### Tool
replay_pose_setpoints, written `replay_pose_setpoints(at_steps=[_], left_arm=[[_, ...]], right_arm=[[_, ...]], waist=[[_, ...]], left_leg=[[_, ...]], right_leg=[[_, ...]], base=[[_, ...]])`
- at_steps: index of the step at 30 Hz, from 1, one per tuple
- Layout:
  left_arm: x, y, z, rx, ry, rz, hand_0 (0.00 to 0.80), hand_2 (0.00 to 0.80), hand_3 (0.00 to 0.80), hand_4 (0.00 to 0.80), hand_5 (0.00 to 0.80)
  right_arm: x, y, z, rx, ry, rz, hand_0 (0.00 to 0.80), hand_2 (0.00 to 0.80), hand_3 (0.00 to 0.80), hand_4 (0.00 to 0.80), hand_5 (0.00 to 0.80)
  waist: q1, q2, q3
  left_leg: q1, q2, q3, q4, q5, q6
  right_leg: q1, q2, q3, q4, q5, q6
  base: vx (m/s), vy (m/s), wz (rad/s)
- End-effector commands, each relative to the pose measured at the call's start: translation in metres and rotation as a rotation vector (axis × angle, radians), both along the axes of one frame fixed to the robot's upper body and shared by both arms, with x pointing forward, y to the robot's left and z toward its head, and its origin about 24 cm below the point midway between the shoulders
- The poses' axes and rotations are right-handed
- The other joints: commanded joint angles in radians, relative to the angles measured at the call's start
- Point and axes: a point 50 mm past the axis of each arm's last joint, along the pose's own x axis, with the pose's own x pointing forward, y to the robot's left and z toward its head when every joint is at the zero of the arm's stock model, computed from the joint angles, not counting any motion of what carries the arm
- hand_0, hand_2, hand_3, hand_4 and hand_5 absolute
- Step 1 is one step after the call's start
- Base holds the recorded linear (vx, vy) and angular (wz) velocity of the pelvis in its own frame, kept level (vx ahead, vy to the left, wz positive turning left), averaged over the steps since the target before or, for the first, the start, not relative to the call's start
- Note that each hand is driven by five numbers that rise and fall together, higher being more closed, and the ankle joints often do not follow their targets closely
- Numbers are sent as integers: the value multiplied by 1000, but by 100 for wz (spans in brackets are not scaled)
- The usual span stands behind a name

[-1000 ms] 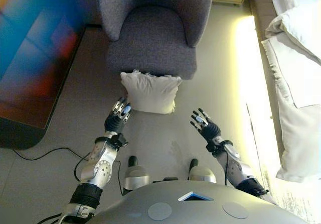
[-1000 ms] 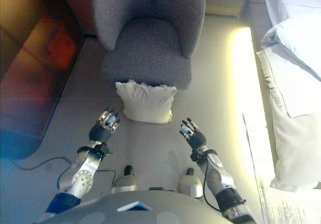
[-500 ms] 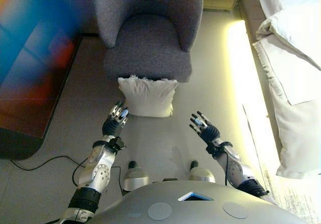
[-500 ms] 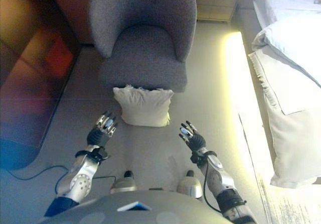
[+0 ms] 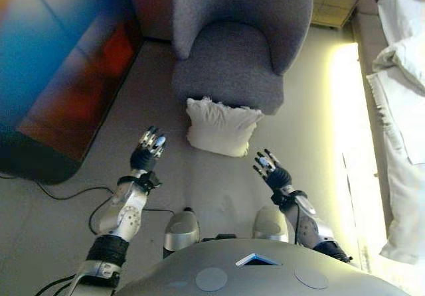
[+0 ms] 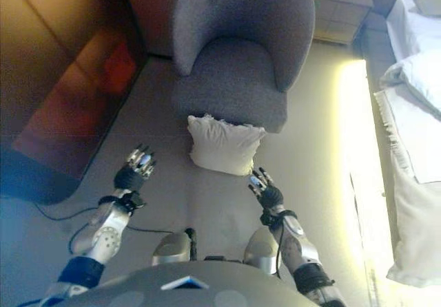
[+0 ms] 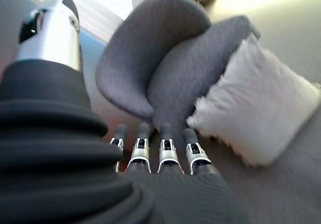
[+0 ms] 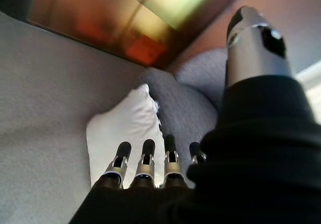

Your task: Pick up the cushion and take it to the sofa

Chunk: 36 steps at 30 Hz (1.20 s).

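Note:
A white cushion (image 5: 221, 127) stands on the floor, leaning against the front of a grey armchair (image 5: 232, 60). It also shows in the left wrist view (image 7: 256, 111) and the right wrist view (image 8: 123, 136). My left hand (image 5: 149, 151) is open, raised above the floor to the left of the cushion and apart from it. My right hand (image 5: 270, 170) is open, just right of the cushion's lower right corner and not touching it. Both hands are empty.
A dark cabinet with a glossy front (image 5: 60, 77) stands on the left. A bed with white bedding and pillows (image 5: 405, 90) runs along the right, with a lit strip of floor beside it. A small bedside table (image 6: 341, 7) stands behind the armchair.
The camera has swung left, so the armchair and cushion sit further right in view. My left hand now stands farther from the cushion; my right hand is closer to its corner.

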Motion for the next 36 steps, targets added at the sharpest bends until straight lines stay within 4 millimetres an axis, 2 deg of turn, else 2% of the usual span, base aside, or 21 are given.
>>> replay_pose_setpoints(at_steps=[1, 4, 6, 8, 9, 11, 12, 13, 14, 15, 16, 17, 18, 19, 21, 23, 25, 28, 30, 33, 36], left_arm=[[13, -14, 27, -4, -154, -90, 0, 0, 0, 0, 0], [13, -20, 26, 2, -154, -116, 0, 0, 0, 0, 0], [11, -23, 23, 1, -147, -128, 0, 0, 0, 0, 0], [9, -25, 20, -7, -134, -130, 0, 0, 0, 0, 0], [7, -27, 17, -15, -118, -124, 0, 0, 0, 0, 0], [1, -28, 14, -30, -100, -105, 0, 0, 0, 0, 0], [-2, -29, 14, -29, -96, -92, 0, 0, 0, 0, 0], [-3, -28, 14, -26, -94, -84, 0, 0, 0, 0, 0], [-3, -26, 15, -26, -94, -58, 0, 0, 0, 0, 0], [-2, -25, 18, -35, -112, -37, 0, 0, 0, 0, 0], [0, -26, 21, -38, -124, -27, 0, 0, 0, 0, 0], [2, -27, 23, -43, -133, -22, 0, 0, 0, 0, 0], [3, -28, 25, -46, -142, -21, 0, 0, 0, 0, 0], [5, -28, 26, -46, -150, -23, 0, 0, 0, 0, 0], [7, -29, 30, -53, -162, -27, 0, 0, 0, 0, 0], [11, -26, 32, -57, -168, -35, 0, 0, 0, 0, 0], [14, -27, 32, -73, -165, -49, 0, 0, 0, 0, 0], [15, -32, 32, -97, -163, -59, 0, 0, 0, 0, 0], [12, -34, 31, -100, -162, -50, 0, 0, 0, 0, 0], [8, -33, 29, -103, -162, -37, 0, 0, 0, 0, 0], [4, -32, 26, -105, -160, -45, 0, 0, 0, 0, 0]], right_arm=[[19, -8, 19, 18, -107, -50, 0, 0, 0, 0, 0], [20, -14, 20, 15, -99, -48, 0, 0, 0, 0, 0], [14, -19, 17, 15, -81, -61, 0, 0, 0, 0, 0], [5, -25, 12, 13, -62, -72, 0, 0, 0, 0, 0], [3, -27, 9, 7, -46, -82, 0, 0, 0, 0, 0], [2, -27, 8, 2, -39, -73, 0, 0, 0, 0, 0], [3, -25, 10, 5, -43, -62, 0, 0, 0, 0, 0], [4, -25, 11, 7, -45, -57, 0, 0, 0, 0, 0], [6, -23, 12, 4, -50, -32, 0, 0, 0, 0, 0], [10, -21, 14, -2, -68, 5, 0, 0, 0, 0, 0], [14, -22, 16, -9, -79, 23, 0, 0, 0, 0, 0], [17, -21, 16, -13, -88, 32, 0, 0, 0, 0, 0], [20, -20, 17, -9, -98, 35, 0, 0, 0, 0, 0], [23, -19, 18, -2, -109, 32, 0, 0, 0, 0, 0], [27, -17, 21, 6, -125, 28, 0, 0, 0, 0, 0], [27, -17, 22, 10, -124, 20, 0, 0, 0, 0, 0], [23, -18, 23, 4, -123, 9, 0, 0, 0, 0, 0], [17, -19, 24, 6, -134, 11, 0, 0, 0, 0, 0], [14, -19, 24, 5, -133, 25, 0, 0, 0, 0, 0], [10, -22, 22, 2, -121, 39, 0, 0, 0, 0, 0], [8, -21, 19, 5, -117, 39, 0, 0, 0, 0, 0]], waist=[[-62, -76, 19], [-108, -96, 15], [-137, -84, 4], [-155, -72, -17], [-158, -67, -28], [-162, -48, -53], [-170, -34, -69], [-171, -28, -74], [-170, -17, -88], [-153, -17, -92], [-130, -39, -89], [-111, -51, -82], [-94, -62, -74], [-72, -68, -61], [-46, -72, -44], [-40, -52, -43], [-33, -22, -34], [-11, 9, -25], [14, 15, -19], [34, 23, -22], [51, 33, -28]], left_leg=[[128, -114, 58, 37, -169, 27], [215, -138, 35, 25, -225, 38], [268, -127, 8, 22, -241, 43], [295, -121, -18, 26, -235, 47], [315, -110, -21, 40, -213, 39], [339, -64, 4, 68, -122, -6], [348, -13, 40, 115, -41, -42], [351, 8, 53, 132, -16, -56], [351, 51, 78, 229, 99, -100], [300, 68, 77, 384, 170, -125], [210, 47, 57, 536, 180, -114], [128, 34, 46, 634, 162, -99], [69, 28, 45, 684, 146, -85], [-5, 43, 45, 712, 132, -71], [-77, 64, 43, 632, 114, -49], [-101, 101, 60, 404, 150, -47], [-113, 139, 59, 185, 199, -71], [-141, 158, 48, -88, 257, -113], [-161, 152, 32, -221, 284, -120], [-191, 142, 28, -243, 289, -119], [-217, 149, 60, -248, 298, -122]], right_leg=[[-50, 9, -8, -311, 242, 76], [-128, 75, -59, -481, 309, 86], [-168, 117, -64, -526, 341, 77], [-167, 145, -54, -527, 335, 60], [-162, 144, -58, -491, 328, 48], [-147, 148, -72, -403, 288, 21], [-140, 157, -72, -356, 246, -5], [-136, 163, -78, -342, 229, -16], [-115, 177, -111, -325, 190, -50], [-68, 196, -115, -330, 152, -88], [-15, 196, -95, -347, 132, -113], [23, 197, -78, -358, 121, -125], [52, 194, -64, -364, 113, -131], [89, 194, -47, -366, 99, -134], [141, 194, -12, -373, 73, -131], [157, 202, -1, -369, 40, -120], [186, 220, 30, -374, 8, -100], [240, 231, 57, -388, -33, -65], [293, 228, 91, -387, -71, -51], [341, 225, 114, -376, -122, -46], [385, 210, 96, -360, -170, -39]], base=[[512, -112, -7], [549, 0, 24], [595, -4, 66], [564, -71, 35], [496, -94, 60], [442, -99, 27], [366, -108, -10], [394, -166, 7], [418, -239, 17], [466, -292, 14], [443, -255, -15], [352, -157, -65], [339, -68, -112], [329, 15, -100], [315, 122, -48], [288, 219, -42], [311, 264, -26], [373, 223, -9], [477, 145, -9], [358, 88, -44], [406, 113, -36]])
